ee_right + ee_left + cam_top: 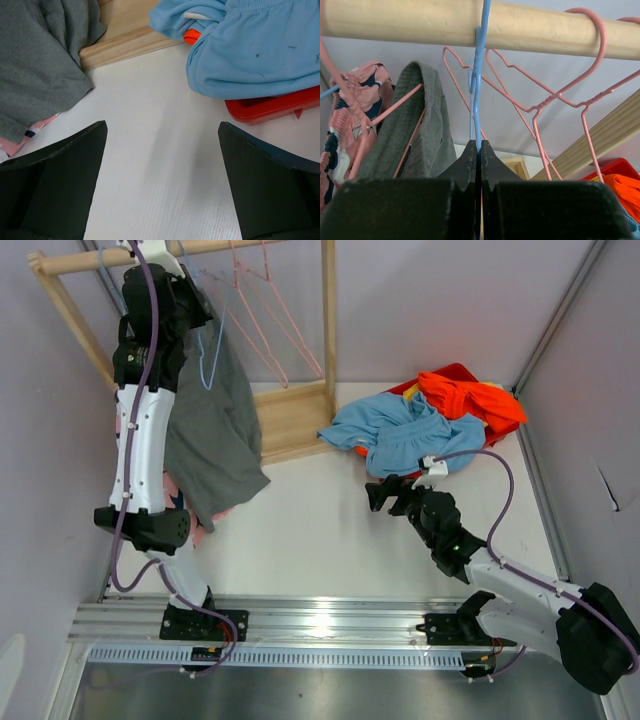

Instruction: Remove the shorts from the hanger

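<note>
Up left, left gripper [477,150] pinches the blue hanger [479,75] under the wooden rod [420,22]. Grey shorts [210,430] hang just beside on a pink hanger [395,107], with empty pink hangers [560,95] to the right. Right gripper [162,150] is spread wide above the table [150,175], near blue clothes [250,55] and a red bin [270,105].

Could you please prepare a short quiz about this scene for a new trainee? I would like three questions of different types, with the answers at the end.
1. True or false: the right gripper is shut.
2. What is clamped in the left gripper? A) a pink hanger B) the blue hanger C) the wooden rod
3. Which colour is the tray under the orange garment?

Key: 1 false, its jaws stand wide apart with nothing between them; 2 B; 3 red.
</note>
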`<state>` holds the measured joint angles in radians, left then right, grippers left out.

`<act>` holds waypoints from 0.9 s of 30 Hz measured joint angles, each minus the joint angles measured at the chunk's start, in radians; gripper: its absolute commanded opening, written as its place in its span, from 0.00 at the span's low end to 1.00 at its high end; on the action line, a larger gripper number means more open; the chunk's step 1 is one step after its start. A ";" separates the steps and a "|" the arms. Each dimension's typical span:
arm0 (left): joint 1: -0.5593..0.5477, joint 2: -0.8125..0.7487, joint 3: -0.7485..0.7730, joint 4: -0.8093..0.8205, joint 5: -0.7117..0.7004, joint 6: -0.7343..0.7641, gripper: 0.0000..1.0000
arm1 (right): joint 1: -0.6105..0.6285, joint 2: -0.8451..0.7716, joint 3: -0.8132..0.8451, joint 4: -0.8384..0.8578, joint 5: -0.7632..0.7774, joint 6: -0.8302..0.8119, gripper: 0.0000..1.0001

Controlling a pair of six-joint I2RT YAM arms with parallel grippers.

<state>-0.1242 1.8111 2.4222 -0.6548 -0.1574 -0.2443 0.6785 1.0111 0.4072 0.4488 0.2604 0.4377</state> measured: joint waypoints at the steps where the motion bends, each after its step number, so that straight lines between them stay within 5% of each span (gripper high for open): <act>1: -0.001 0.003 0.000 -0.002 -0.002 0.000 0.00 | 0.000 -0.003 -0.002 0.000 -0.001 0.000 0.99; 5: -0.008 -0.013 -0.015 -0.002 -0.001 0.000 0.07 | 0.000 -0.013 -0.017 0.005 -0.008 0.007 1.00; 9: -0.010 -0.074 -0.079 -0.006 0.003 0.003 0.48 | 0.000 -0.014 -0.018 0.006 -0.008 0.007 0.99; 13: -0.010 -0.203 -0.202 -0.006 0.001 0.016 0.66 | 0.000 -0.014 -0.018 0.006 -0.008 0.007 0.99; 21: 0.044 -0.428 -0.318 0.018 -0.035 0.047 0.73 | 0.002 -0.014 -0.018 0.006 -0.011 0.007 0.99; 27: 0.107 -0.431 -0.299 0.041 -0.069 0.067 0.73 | 0.007 -0.013 -0.018 0.006 -0.018 0.007 0.99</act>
<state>-0.0170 1.3800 2.1227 -0.6140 -0.2260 -0.1772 0.6853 0.9981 0.3889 0.4545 0.2420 0.4446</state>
